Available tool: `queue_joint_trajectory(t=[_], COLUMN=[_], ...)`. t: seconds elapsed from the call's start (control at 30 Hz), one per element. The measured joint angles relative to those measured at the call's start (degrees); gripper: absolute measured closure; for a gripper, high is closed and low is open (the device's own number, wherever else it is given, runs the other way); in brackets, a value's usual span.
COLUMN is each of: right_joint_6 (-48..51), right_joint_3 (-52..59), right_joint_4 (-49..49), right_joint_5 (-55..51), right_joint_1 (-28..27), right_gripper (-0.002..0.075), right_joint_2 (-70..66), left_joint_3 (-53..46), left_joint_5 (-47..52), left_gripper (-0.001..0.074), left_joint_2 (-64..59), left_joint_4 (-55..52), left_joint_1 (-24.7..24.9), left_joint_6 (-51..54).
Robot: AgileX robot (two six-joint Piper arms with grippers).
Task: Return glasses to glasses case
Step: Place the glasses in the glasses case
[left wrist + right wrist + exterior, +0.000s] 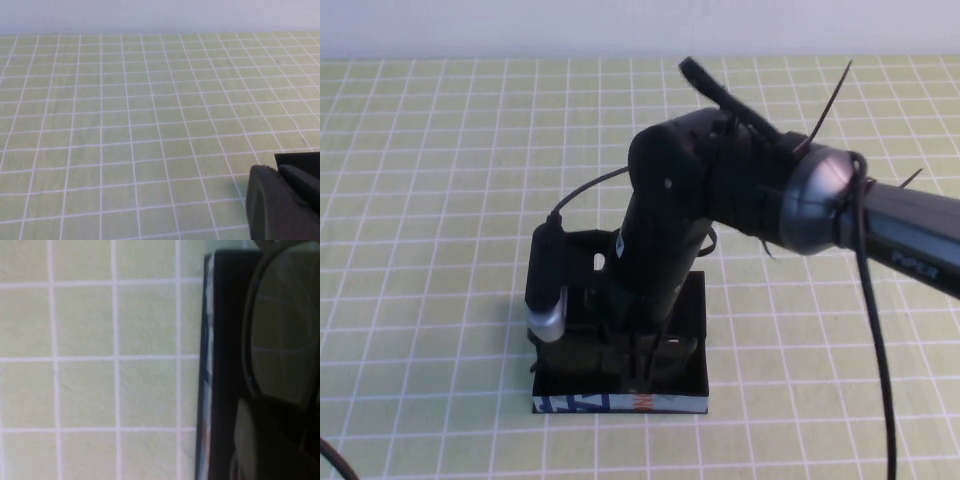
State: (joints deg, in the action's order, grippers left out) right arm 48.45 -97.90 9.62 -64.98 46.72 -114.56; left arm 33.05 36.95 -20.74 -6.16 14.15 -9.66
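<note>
Green gridded mat (420, 200) holds black glasses case (692, 330); right end effector (645, 365) above it, grip unclear.

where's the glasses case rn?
High view: the glasses case sits open on the green grid mat, low and centre, directly under the right gripper. The left gripper is parked away over bare mat.

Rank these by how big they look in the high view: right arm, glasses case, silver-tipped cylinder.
1. right arm, though nearness to the camera inflates it.
2. glasses case.
3. silver-tipped cylinder.
The right gripper is above the case; the left gripper shows only in the left wrist view.
</note>
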Motion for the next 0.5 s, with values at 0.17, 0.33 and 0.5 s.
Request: queue_joint_trajectory(t=[0.17, 0.33, 0.5], right_joint_6=[-0.1, -0.1, -0.1], right_joint_3=[-0.1, -0.3, -0.3], right_joint_4=[-1.9, -2.4, -2.7], right_joint_5=[1.0, 1.5, 1.6], right_joint_1=[0.0, 0.0, 0.0], right_gripper=[0.0657, 0.0657, 0.0657], right_joint_2=[-2.5, -3.4, -3.7], left_joint_3=[0.0, 0.0, 0.0], left_joint_5=[0.0, 0.0, 0.0], left_gripper=[0.0738, 0.0738, 0.0738], left_joint_2=[0.0, 0.0, 0.0], left_joint_4=[0.0, 0.0, 0.0], left_joint_1=[0.0, 0.0, 0.0], left_joint_6=[0.0, 0.0, 0.0])
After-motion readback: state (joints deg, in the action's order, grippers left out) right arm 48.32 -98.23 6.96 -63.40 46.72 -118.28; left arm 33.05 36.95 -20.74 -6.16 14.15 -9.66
